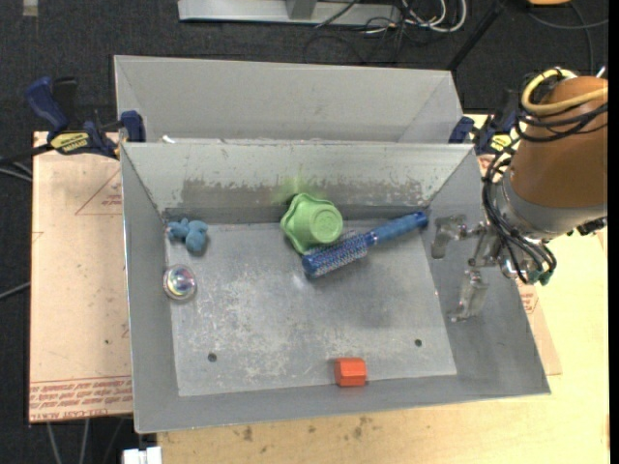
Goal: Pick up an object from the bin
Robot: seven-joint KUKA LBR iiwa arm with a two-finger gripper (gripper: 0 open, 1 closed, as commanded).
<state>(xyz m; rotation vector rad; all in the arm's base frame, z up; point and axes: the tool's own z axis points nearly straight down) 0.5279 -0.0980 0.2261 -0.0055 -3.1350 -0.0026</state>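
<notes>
Orange block at near edge of bin floor. Claw spread, empty, over right slope, touching nothing. Blue hairbrush nearest, handle toward claw, head against green cup. Blue lump and shiny ball far left.

Five loose things lie on the floor of the bin. A light green cup lies tipped on its side by the back wall, and against it a blue hairbrush lies flat and slantwise, its bristled head beside the cup and its handle pointing toward the back right. Well apart from these, a small lumpy blue toy and a shiny silvery ball rest near the left wall, and a small orange block sits alone at the front edge.
</notes>
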